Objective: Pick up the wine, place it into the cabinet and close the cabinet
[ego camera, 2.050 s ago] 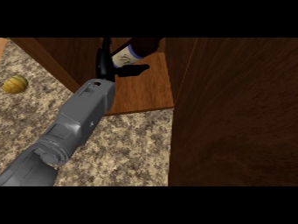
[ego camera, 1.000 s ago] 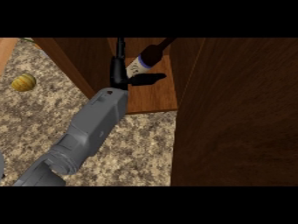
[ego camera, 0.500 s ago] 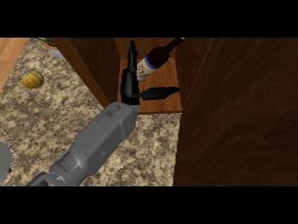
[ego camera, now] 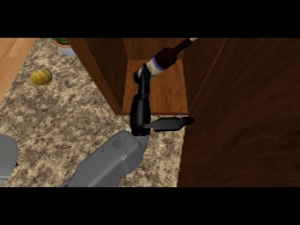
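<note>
Wine bottle (ego camera: 164, 58) lying tilted inside the cabinet (ego camera: 159, 94); left hand (ego camera: 141, 110) open, fingers straight toward the bottle's base, thumb out sideways, gripping nothing.

On my feed, non-task items as follows. Speckled granite counter top (ego camera: 61, 118): beige and brown, filling the near left. Small round yellow-green fruit (ego camera: 40, 76), striped: lying on the counter at far left. Pale container (ego camera: 66, 47) with green on top: far left, cut by the upper edge. Light wooden strip (ego camera: 3, 66): along the left edge, beside the counter.
</note>
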`<state>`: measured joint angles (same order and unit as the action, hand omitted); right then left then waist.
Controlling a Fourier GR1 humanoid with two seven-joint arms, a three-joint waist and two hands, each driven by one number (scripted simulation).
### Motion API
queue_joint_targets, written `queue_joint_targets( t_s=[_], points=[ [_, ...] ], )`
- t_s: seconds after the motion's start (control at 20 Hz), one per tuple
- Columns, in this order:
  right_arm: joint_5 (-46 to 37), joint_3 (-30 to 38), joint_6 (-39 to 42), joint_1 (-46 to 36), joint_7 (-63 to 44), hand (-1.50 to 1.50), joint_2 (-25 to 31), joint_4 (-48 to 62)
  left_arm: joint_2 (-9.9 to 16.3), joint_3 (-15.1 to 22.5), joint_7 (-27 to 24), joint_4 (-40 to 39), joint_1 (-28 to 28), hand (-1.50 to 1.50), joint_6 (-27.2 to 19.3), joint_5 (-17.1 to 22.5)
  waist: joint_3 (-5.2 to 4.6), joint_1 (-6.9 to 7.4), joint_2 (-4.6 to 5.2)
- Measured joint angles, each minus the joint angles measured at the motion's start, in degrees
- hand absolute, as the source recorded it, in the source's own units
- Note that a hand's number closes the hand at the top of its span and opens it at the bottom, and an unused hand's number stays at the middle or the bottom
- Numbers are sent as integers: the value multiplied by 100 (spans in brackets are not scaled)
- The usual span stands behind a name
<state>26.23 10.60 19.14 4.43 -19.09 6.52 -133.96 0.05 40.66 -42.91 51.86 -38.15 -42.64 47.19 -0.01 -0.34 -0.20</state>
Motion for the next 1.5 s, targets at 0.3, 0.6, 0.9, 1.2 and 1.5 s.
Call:
queue_joint_targets(
  t_s=[0.3, 0.6, 0.9, 1.2, 1.5],
  points=[
    [0, 194, 79, 192, 75, -150, 83, -16, 388, 478, 328, 1681, 1054, -150, -229, -416, 2, 47, -10],
    [27, 348, 48, 185, 5, -150, 195, -32, 1007, 846, 612, 3186, 2097, 150, -427, -856, 2, 51, -6],
    [140, 628, 427, 371, 25, 150, 489, 23, 1880, 1067, 625, 4427, 3240, 150, -435, -1163, 2, 50, -4],
    [208, 535, 1372, 593, 144, 150, 961, 85, 2766, 1016, 648, 5111, 3858, 150, -129, -1237, 4, 56, -1],
    [389, -204, 2050, 1036, 96, 150, 1030, 76, 3535, 545, 442, 5493, 4388, 150, 370, -1078, 0, 71, 1]
  ],
)
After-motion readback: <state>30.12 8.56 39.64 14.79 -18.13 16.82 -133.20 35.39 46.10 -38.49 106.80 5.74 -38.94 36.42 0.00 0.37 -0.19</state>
